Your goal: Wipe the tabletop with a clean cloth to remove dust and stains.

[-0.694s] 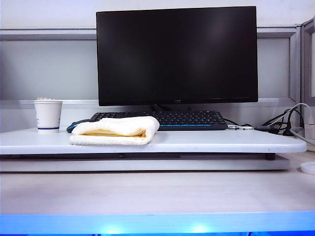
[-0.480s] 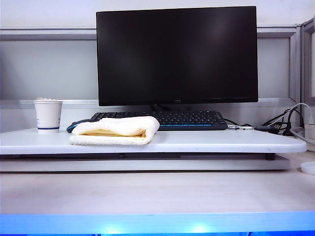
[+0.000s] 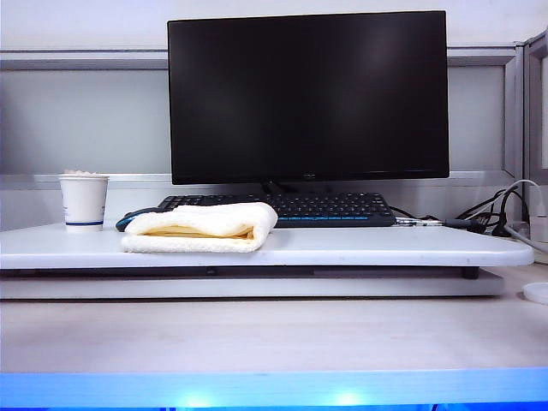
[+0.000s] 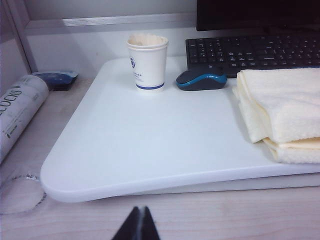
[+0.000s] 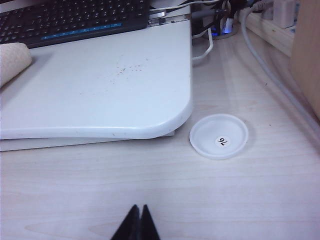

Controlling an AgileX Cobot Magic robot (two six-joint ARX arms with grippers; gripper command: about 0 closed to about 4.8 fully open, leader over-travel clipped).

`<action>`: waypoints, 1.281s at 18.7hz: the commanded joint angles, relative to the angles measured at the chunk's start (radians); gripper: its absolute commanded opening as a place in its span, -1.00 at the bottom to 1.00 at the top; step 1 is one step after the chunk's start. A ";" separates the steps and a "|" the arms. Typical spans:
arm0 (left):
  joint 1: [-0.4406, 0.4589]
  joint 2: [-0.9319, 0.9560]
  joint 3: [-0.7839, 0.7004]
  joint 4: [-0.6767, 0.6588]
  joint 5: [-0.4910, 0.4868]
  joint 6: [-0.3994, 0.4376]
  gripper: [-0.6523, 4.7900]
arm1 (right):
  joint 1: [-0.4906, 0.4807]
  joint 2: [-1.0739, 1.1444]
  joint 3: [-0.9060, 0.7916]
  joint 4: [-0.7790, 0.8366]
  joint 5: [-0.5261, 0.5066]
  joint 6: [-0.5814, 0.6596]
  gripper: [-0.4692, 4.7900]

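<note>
While cloth (image 4: 285, 117) lies ahead, left end effector (image 4: 140, 220) closed

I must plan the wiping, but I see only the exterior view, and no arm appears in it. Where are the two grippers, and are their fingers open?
Observer: Both are low over the beige desk, in front of the tabletop. The left gripper has its fingers shut together, holding nothing.
Operator: And the right one?
Observer: The right gripper is also shut and empty, near the tabletop's right front corner.
Operator: Is there any dirt to wipe?
Observer: Yes. The right wrist view shows small reddish-brown specks on the tabletop, in front of the keyboard.
Operator: What is behind the cloth?
Observer: A blue and black mouse lies between the paper cup and the cloth.
</note>
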State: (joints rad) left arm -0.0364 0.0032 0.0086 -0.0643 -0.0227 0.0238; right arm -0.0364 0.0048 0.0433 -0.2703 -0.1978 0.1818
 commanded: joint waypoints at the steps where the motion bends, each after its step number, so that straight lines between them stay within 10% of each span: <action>1: 0.001 0.000 0.000 0.014 -0.002 -0.006 -0.77 | 0.001 -0.003 -0.001 0.005 0.005 -0.003 -0.84; 13: 0.001 0.000 0.000 0.014 0.072 -0.006 -0.78 | 0.002 -0.003 0.000 0.012 -0.061 0.002 -0.82; 16: 0.001 0.000 0.000 0.014 0.146 -0.006 -0.78 | 0.005 -0.003 0.001 0.090 -0.142 0.048 -0.21; 24: 0.001 0.000 0.000 0.014 0.309 -0.006 -0.78 | 0.107 0.039 0.086 0.167 -0.136 0.159 0.51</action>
State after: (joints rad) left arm -0.0364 0.0032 0.0086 -0.0643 0.2531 0.0223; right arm 0.0563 0.0299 0.1135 -0.1127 -0.3351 0.3367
